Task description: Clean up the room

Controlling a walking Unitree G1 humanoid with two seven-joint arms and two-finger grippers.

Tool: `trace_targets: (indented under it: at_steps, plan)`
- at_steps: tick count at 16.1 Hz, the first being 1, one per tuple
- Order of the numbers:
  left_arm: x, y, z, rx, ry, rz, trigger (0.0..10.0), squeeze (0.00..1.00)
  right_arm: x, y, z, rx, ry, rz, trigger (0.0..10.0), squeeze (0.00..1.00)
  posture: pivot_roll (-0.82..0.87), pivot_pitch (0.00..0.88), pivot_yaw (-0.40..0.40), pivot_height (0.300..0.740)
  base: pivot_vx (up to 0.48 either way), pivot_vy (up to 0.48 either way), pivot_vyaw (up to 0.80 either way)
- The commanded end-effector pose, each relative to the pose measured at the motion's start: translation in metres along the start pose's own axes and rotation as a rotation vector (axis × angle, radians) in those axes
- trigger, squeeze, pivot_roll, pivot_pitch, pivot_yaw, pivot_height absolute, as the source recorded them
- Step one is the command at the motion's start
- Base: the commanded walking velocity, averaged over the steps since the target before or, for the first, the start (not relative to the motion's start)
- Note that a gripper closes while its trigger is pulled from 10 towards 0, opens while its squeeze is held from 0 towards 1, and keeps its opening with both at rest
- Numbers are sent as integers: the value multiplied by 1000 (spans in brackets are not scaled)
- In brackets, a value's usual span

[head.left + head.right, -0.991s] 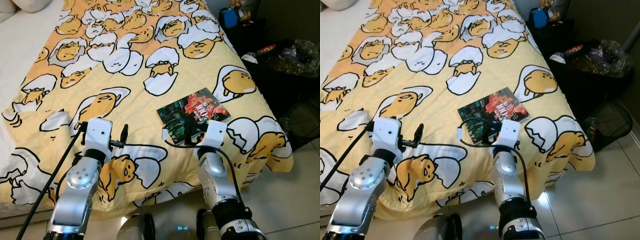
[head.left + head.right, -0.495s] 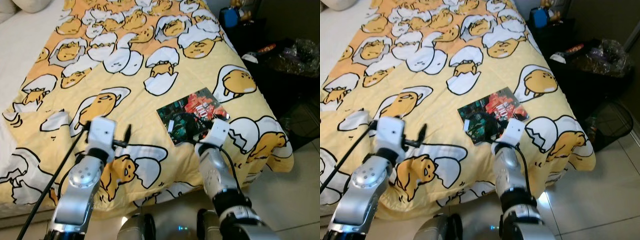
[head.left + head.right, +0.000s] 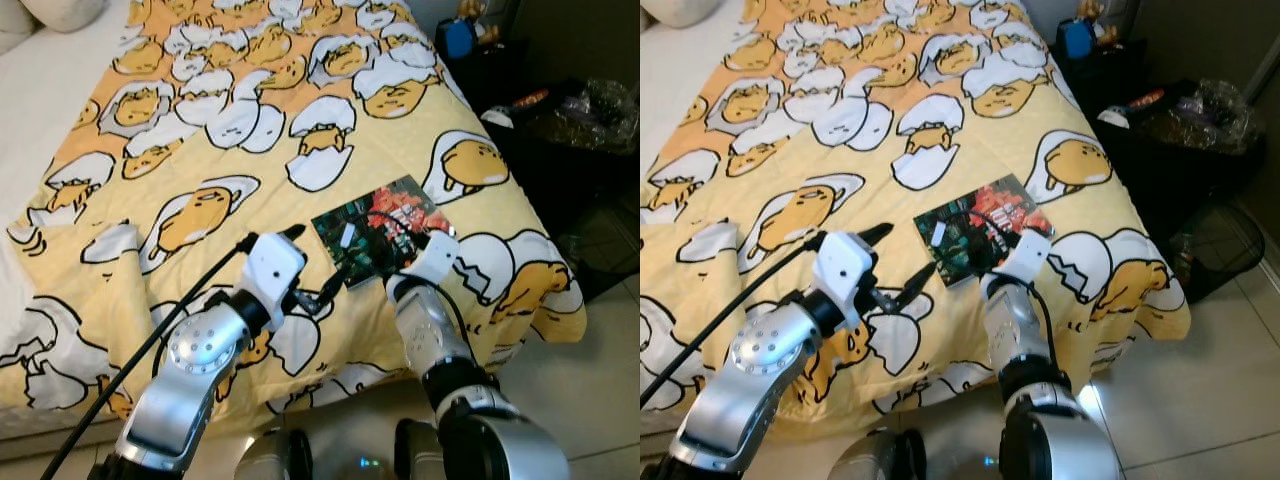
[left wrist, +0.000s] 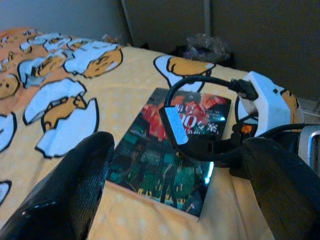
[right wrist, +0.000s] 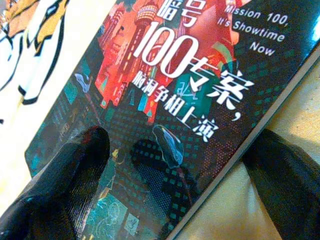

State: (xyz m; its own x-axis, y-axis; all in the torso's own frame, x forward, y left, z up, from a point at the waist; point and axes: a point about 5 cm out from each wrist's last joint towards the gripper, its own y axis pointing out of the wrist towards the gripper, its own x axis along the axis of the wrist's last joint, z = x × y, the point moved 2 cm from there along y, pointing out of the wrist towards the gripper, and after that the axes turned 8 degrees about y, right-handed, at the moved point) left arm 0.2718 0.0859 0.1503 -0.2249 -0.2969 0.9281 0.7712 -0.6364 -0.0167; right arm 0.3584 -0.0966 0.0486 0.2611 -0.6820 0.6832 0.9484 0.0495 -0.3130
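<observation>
Book approach, both arms converged.
Left end effector (image 3: 310, 268) had swung across, fingers wide, beside the glossy red-and-teal paperback book (image 3: 385, 226) on the yellow egg-print bedspread (image 3: 250, 120); right end effector (image 5: 170, 185) straddled its corner, fingers wide, ungrasped.

Two silver metal arms, each jointed with a round, perforated disc at the elbow, end in boxy white wrist housings; the left gripper (image 3: 308, 268) and right gripper (image 5: 175, 175) each carry two long black fingers (image 4: 65, 195) with a finely textured, rubbery surface; black cables run along the left arm and loop in a coil over the right wrist, one bearing a small white label; dark rounded body parts show between the arms
</observation>
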Motion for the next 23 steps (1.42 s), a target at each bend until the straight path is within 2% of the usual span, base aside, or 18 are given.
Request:
trace_targets:
  at_steps: [1, 7, 13, 15, 20, 23]
  plan:
    - [-7, -3, 3, 2, -8, 35, 10000, 0, -21, 0, 19, 33, 47, 82, 0, 0, 19, 191, 172, 723, 0, 0, 0]
    - [-16, -5, 14, 55, -35, 89, 10000, 0, -24, 2, 17, 8, 151, 124, 0, 0, 22, 202, 173, 723, 0, 0, 0]
    - [-21, -8, 18, 81, -40, 111, 10000, 0, -25, 3, 21, 30, 166, 128, 0, 0, 23, 210, 170, 723, 0, 0, 0]
    - [-23, -6, 18, 85, -48, 119, 10000, 0, -26, 3, 21, 22, 261, 151, 0, 0, 18, 212, 168, 723, 0, 0, 0]
    - [-26, -5, 20, 99, -64, 131, 10000, 0, -21, 6, 31, 66, 295, 155, 0, 0, 17, 213, 166, 723, 0, 0, 0]
    - [-29, -5, 19, 99, -72, 137, 10000, 0, -15, 8, 37, 86, 246, 133, 0, 0, 15, 210, 163, 723, 0, 0, 0]
